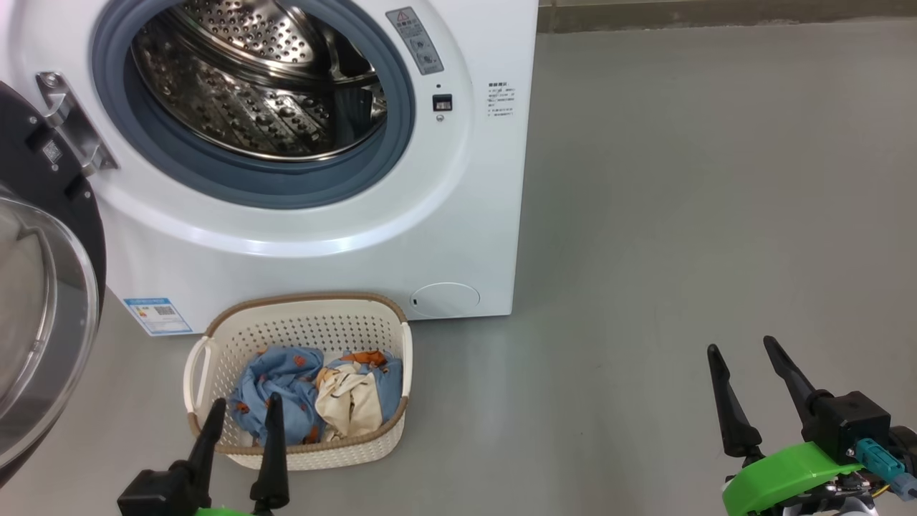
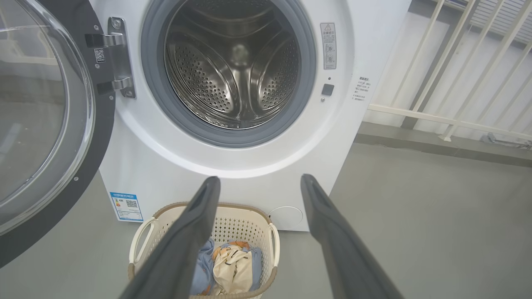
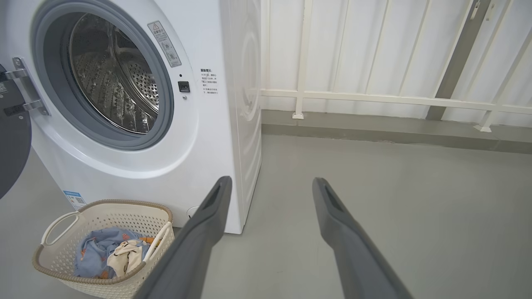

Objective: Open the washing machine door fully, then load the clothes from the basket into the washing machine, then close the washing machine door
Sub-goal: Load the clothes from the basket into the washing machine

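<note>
Stage 1 of 3 done: washing machine door (image 1: 43, 308) stands wide open. Clothes (image 1: 315, 390) lie in the basket (image 1: 308, 297); drum (image 1: 243, 93) bare. Left gripper (image 1: 246, 398), right gripper (image 1: 741, 344): fingers spread, holding nothing.

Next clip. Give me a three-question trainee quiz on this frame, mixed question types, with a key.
1. True or false: the washing machine door stands open.
2. Where are the clothes? A) in the drum B) in the basket C) on the floor
3. Whose fingers overlap the basket in the head view: the left gripper or the right gripper?
Key: 1 true; 2 B; 3 the left gripper.
</note>
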Available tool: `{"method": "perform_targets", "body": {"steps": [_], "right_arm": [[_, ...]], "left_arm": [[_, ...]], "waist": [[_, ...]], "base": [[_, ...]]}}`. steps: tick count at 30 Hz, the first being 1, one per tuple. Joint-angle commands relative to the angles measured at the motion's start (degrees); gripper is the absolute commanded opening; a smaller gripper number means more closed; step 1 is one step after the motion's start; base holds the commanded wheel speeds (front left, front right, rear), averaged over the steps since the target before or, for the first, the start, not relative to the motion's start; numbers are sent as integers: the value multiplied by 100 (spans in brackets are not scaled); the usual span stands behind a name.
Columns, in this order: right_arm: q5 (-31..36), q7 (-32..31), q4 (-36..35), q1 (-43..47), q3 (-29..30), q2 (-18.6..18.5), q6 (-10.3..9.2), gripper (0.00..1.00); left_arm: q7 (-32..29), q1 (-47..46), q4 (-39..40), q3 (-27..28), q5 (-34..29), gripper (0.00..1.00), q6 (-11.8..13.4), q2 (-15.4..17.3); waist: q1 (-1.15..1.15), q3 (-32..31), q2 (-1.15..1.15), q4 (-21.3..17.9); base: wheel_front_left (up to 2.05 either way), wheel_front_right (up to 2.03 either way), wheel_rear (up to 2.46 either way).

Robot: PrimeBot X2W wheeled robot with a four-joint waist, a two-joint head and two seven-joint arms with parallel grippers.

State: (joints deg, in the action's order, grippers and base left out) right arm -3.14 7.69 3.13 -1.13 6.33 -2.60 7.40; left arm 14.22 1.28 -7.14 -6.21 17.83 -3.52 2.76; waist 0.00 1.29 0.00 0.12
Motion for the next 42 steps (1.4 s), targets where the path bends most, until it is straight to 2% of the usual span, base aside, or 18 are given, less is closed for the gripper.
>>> {"method": "perform_targets", "body": {"steps": [1, 18, 24, 37, 42], "right_arm": [[30, 55, -120, -80, -154, -28, 9, 100], [38, 34, -97, -90, -135, -28, 9, 100], [43, 37, -97, -87, -137, -28, 9, 100], [23, 67, -46, -95, -127, -28, 9, 100], [27, 56, -39, -91, -130, -28, 9, 100]], "left_arm": [[76, -131, 122, 205, -73, 100, 32, 46], [77, -142, 148, 202, 50, 100, -28, 32], [77, -140, 170, 215, 300, 100, -75, 25], [77, -170, 237, 300, 298, 100, 2, 20], [77, -169, 356, 284, 208, 100, -42, 20]], "waist": [[0, 4, 0, -3], [0, 13, 0, 7], [0, 27, 0, 15], [0, 57, 0, 64], [0, 64, 0, 71]], "base": [[0, 0, 0], [0, 0, 0], [20, -25, 5], [134, -160, 25], [164, -168, 4]]}}
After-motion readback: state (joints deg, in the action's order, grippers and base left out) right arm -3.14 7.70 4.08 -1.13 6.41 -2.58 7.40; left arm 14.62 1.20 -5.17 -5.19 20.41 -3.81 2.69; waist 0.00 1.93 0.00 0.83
